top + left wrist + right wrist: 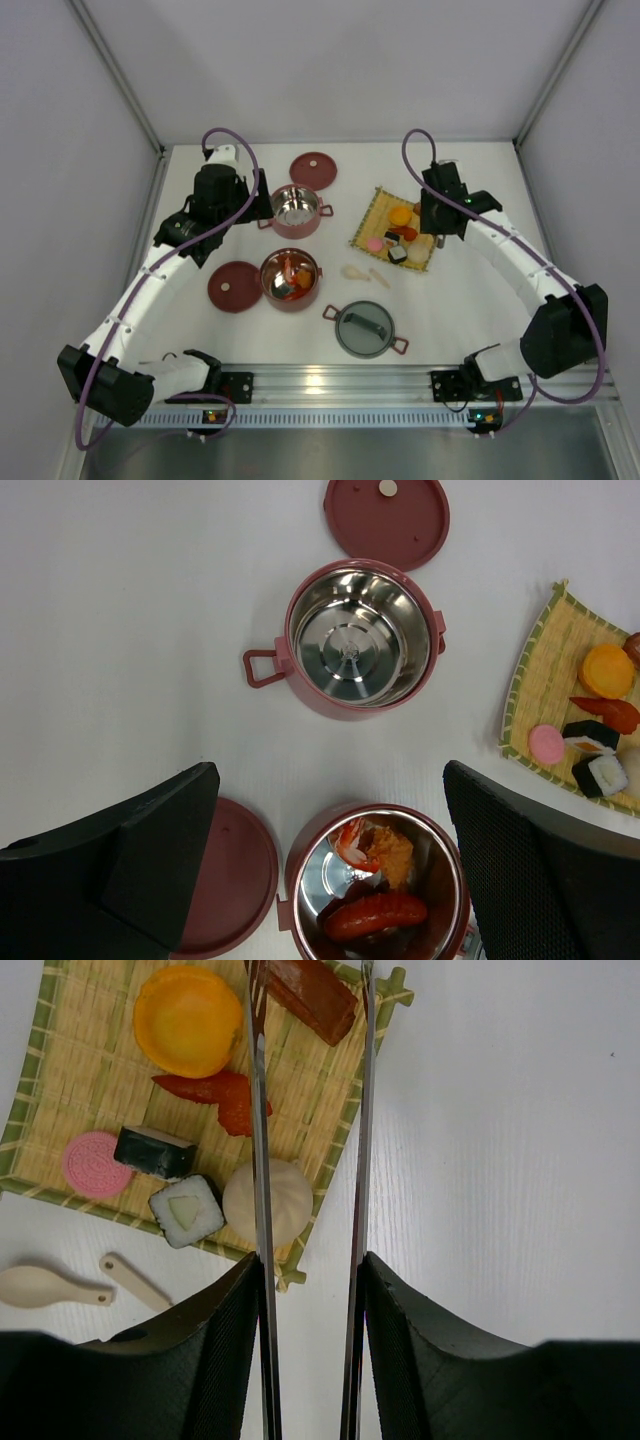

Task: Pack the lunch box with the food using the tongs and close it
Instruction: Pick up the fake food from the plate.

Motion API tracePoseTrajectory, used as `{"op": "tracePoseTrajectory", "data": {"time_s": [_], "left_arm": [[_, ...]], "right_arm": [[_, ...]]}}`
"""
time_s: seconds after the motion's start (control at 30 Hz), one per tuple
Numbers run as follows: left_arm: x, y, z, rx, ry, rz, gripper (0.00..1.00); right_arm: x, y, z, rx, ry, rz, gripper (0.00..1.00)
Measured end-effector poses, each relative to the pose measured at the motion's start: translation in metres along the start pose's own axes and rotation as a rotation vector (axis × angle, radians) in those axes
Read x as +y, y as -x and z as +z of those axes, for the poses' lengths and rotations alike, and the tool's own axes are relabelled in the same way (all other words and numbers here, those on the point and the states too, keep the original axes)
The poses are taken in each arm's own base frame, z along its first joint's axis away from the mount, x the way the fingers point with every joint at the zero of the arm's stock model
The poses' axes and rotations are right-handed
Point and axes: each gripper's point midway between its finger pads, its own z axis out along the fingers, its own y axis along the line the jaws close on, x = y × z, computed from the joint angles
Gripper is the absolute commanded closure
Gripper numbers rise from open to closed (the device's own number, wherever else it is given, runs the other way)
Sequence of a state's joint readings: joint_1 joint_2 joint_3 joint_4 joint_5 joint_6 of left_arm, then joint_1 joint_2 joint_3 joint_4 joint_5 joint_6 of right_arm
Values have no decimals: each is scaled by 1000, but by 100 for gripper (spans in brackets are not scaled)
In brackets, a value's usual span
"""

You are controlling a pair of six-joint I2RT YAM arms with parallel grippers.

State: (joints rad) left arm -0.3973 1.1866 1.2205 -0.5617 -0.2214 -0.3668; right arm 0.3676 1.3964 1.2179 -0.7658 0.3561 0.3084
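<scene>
The lunch box stands in parts: an empty steel-lined bowl (pixel 295 210) (pixel 360 638) and, nearer, a bowl (pixel 291 279) (pixel 375 885) holding a red sausage, a shrimp and an orange piece. My left gripper (pixel 328 772) (pixel 235 200) hangs open above the table left of the empty bowl. My right gripper (pixel 310 1260) (pixel 437 215) holds the tongs (pixel 258 1110), whose two arms stand apart and reach over the yellow mat (pixel 60 1080). A brown-red food block (pixel 310 990) lies between the arms. More food on the mat: an orange round (pixel 188 1020), a white bun (pixel 268 1203) and sushi (pixel 187 1210).
Flat red lids lie behind the empty bowl (pixel 313 169) and left of the filled one (pixel 234 286). The grey domed lid (pixel 365 329) sits near the front edge. Two cream spoon-shaped pieces (pixel 352 271) (pixel 40 1285) lie beside the mat.
</scene>
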Motion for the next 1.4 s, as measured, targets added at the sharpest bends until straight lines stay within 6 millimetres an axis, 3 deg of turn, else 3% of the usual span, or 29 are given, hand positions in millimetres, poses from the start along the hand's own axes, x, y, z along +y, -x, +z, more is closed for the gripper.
{"op": "tracePoseTrajectory", "data": {"time_s": [0.7, 1.1, 1.4], "left_arm": [[0, -1, 0, 2, 1, 1, 1], [1, -2, 1, 3, 1, 2, 1], [0, -2, 1, 4, 1, 1, 1]], "right_arm": [[3, -13, 30, 51, 19, -5, 57], [4, -25, 31, 77, 37, -16, 58], [1, -18, 8, 20, 71, 4, 58]]}}
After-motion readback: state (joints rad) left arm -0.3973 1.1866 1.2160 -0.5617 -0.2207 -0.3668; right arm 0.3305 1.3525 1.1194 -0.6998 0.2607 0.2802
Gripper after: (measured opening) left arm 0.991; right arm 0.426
